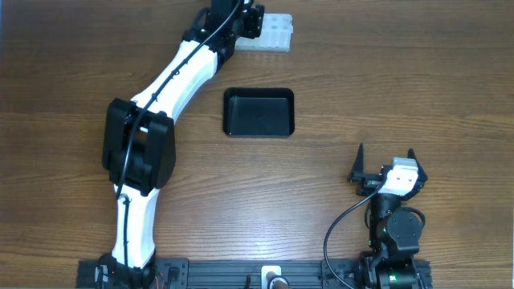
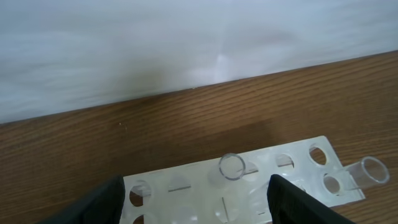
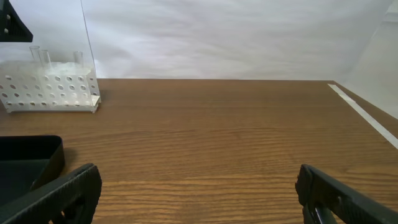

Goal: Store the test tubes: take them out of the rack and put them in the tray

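Rack (image 1: 270, 34) at far surface edge, left hand (image 2: 196, 186) above it.
Left hand fingers apart; right hand (image 1: 385, 154), near front-right corner, likewise apart.

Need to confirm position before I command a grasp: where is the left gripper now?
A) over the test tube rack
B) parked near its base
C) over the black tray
A: the left gripper is at the rack, with its fingers open and a test tube standing below and ahead of them.

Wooden table (image 1: 418, 96) carries white rack (image 1: 269, 38) at far edge, black tray (image 1: 259, 112) mid-table.
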Available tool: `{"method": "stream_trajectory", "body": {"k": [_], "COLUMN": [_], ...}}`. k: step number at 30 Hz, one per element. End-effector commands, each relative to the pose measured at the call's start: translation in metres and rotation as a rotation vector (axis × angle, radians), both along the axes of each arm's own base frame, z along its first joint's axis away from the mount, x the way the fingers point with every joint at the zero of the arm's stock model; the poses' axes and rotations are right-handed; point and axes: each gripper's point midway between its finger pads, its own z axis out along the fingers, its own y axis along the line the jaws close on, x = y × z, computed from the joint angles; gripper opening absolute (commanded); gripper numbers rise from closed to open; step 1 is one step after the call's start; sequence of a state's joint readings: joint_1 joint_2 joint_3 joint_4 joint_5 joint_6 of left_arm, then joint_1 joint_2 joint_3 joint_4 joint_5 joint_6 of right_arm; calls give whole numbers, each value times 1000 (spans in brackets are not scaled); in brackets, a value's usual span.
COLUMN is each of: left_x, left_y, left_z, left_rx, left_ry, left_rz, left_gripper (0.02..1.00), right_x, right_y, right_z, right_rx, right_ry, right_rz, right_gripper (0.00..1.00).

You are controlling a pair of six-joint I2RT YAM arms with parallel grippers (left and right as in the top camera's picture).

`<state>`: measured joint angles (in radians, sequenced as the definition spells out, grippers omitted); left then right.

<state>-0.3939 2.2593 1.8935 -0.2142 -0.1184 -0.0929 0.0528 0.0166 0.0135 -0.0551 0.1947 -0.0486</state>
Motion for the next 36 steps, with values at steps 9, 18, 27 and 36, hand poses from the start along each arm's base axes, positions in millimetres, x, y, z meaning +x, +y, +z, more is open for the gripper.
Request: {"method": "stream_trajectory", "body": {"k": [9, 18, 27, 36], "left_x": [8, 14, 19, 23], "left_y": [6, 3, 1, -3], "left_z": [-25, -36, -33, -37], "left_rx": [14, 10, -2, -17], "left_ry": [20, 8, -23, -41], "left_rz": [-8, -8, -8, -21], "left_gripper": [733, 733, 733, 730], "right_x": [0, 0, 0, 0], "right_y": [-4, -4, -4, -4], "right_z": [-3, -3, -3, -2], "right_rx": [9, 9, 9, 9], "right_ry": [1, 1, 1, 0], "right_rz": [-19, -19, -19, -19], "right_gripper": [993, 991, 991, 991]}}
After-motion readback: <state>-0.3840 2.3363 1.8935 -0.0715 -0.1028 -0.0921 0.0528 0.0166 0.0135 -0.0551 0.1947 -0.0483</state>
